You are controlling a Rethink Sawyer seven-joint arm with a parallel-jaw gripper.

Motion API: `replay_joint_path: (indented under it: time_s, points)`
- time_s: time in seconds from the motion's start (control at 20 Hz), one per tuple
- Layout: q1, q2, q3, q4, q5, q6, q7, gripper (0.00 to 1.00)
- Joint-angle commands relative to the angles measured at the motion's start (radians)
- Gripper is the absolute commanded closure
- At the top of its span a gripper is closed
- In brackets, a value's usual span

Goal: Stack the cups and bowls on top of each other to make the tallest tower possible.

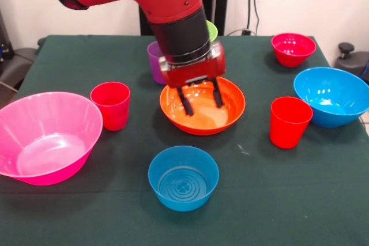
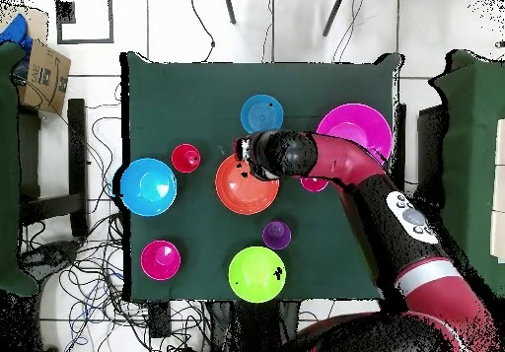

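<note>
My gripper (image 1: 203,103) hangs open and empty with its fingertips (image 1: 188,106) above the orange bowl (image 1: 225,116), toward the bowl's near side. In the overhead view the gripper (image 2: 249,161) sits over the orange bowl's (image 2: 242,195) rim. The purple cup (image 1: 154,64) stands just behind the arm, and the lime green bowl (image 1: 212,29) peeks out further back. Two red cups (image 1: 110,105) (image 1: 289,122) stand on either side of the orange bowl. One small blue bowl (image 1: 183,178) stands in front. No stacked tower shows; every piece stands apart.
The large pink bowl (image 1: 46,136) is at the front left, the large blue bowl (image 1: 331,96) at the right and the small red-magenta bowl (image 1: 293,47) at the back right. The arm (image 2: 335,166) covers part of one red cup (image 2: 314,182) in the overhead view.
</note>
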State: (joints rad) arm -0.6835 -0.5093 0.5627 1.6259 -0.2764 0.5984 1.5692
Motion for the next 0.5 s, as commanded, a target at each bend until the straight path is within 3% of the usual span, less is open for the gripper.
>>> replay_joint_path:
  time_s: [0.05, 0.3, 0.5]
  points:
    - [-0.057, 0.023, 0.21, 0.087, -0.024, 0.179, -0.288, 0.0]
    - [-0.05, 0.068, 0.195, 0.039, -0.135, 0.166, -0.318, 0.0]
    - [-0.029, 0.048, 0.129, 0.025, -0.215, 0.1, -0.228, 0.0]
